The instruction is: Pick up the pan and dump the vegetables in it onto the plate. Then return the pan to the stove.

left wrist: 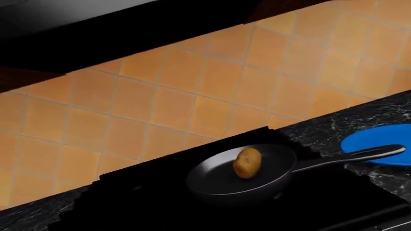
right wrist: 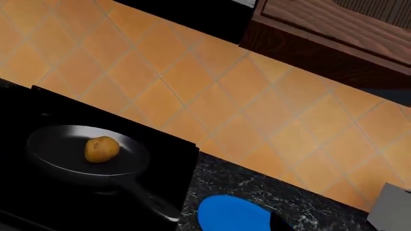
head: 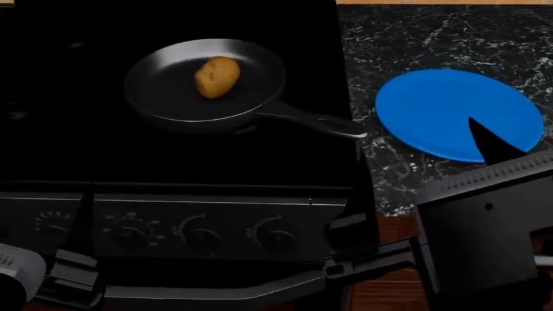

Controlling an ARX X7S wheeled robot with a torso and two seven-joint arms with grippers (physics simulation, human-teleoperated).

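The stove (head: 173, 162) is taken as the landmark: a large black cooktop with a row of round knobs along its front. Beside it, on the right arm's side, the dark marbled bench (head: 415, 26) carries the plate (head: 441, 110), flat, round, bright blue and bare.

On the stove's cooking surface sits the pan (head: 173, 91), shallow, dark and glossy inside. Its long slim handle (head: 315, 122) is pointed toward the plate, ending just past the stove's edge. The right arm (head: 484, 220) is seen low at the stove's front corner, below the plate, so it is judged the nearer one to the handle; the left arm is seen only at the far front corner.

Inside the pan, near its middle, the potato (head: 217, 77) lies, small, oval, golden-brown with darker spots.

Neither pincer's jaws are shown clearly, so their opening cannot be told; nothing is seen held.
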